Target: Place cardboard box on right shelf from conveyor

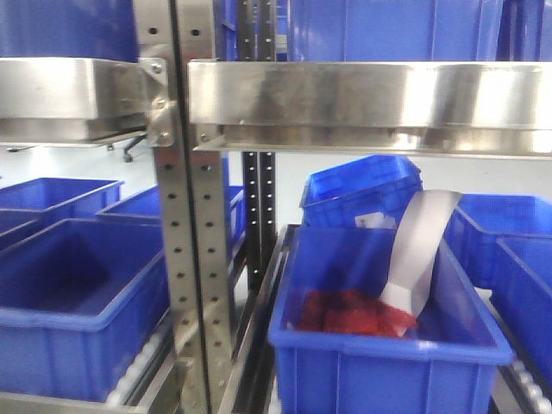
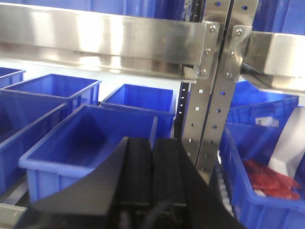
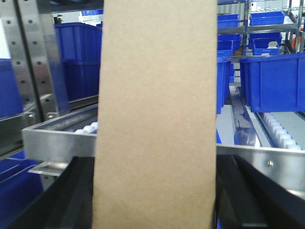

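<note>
The right hand [image 3: 157,193] is clamped on the plain tan cardboard box [image 3: 157,95], held upright before the right shelf [image 3: 267,162] lip. The left hand [image 2: 152,160] has its fingers pressed together.

One cardboard box [image 3: 157,114] is filling the right wrist view. Ahead, a left shelf [image 1: 69,90] and a right shelf [image 1: 371,93] are showing, with two perforated uprights [image 1: 172,259] and at least seven blue plastic bins [image 1: 78,285].
</note>
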